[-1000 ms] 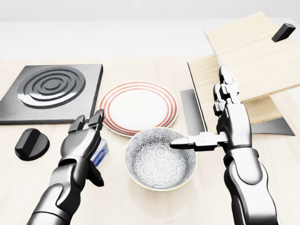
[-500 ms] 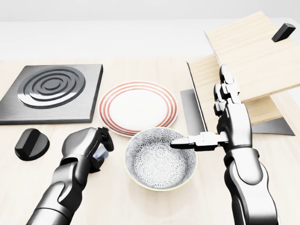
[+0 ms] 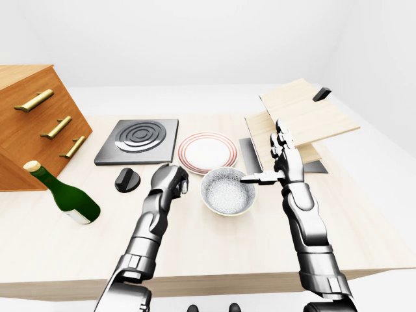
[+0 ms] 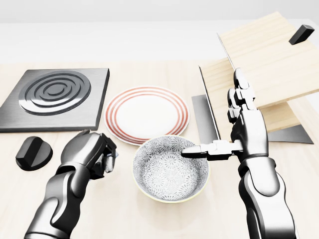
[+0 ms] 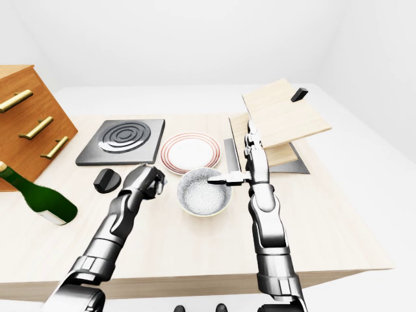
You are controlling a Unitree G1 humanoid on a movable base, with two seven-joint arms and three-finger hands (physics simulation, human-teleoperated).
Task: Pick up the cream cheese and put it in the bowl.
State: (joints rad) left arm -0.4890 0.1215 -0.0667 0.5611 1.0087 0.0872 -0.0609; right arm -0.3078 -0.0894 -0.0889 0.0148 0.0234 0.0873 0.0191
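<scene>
The cream cheese [image 4: 109, 161] is a small blue and white box, almost wholly hidden inside my left hand; only a pale sliver shows between the fingers. My left hand [image 4: 97, 155] is shut round it, just left of the bowl and close above the table. The bowl [image 4: 149, 167], grey-patterned with a cream rim, stands at the middle bottom of the head view. My right hand [image 4: 224, 130] is open and empty, fingers upright, its thumb reaching over the bowl's right rim.
A red-striped plate [image 4: 147, 114] lies just above the bowl. A black hob [image 4: 55, 97] and a black knob [image 4: 34, 153] are to the left. Tilted wooden boards [image 4: 269, 64] stand at the right. A green bottle [image 3: 65, 195] and a wooden drawer cabinet [image 3: 32, 123] are far left.
My left hand's fingers, open over the cream cheese box a second ago, have closed round it and curled into a fist that hides it. The right hand and bowl have not moved.
</scene>
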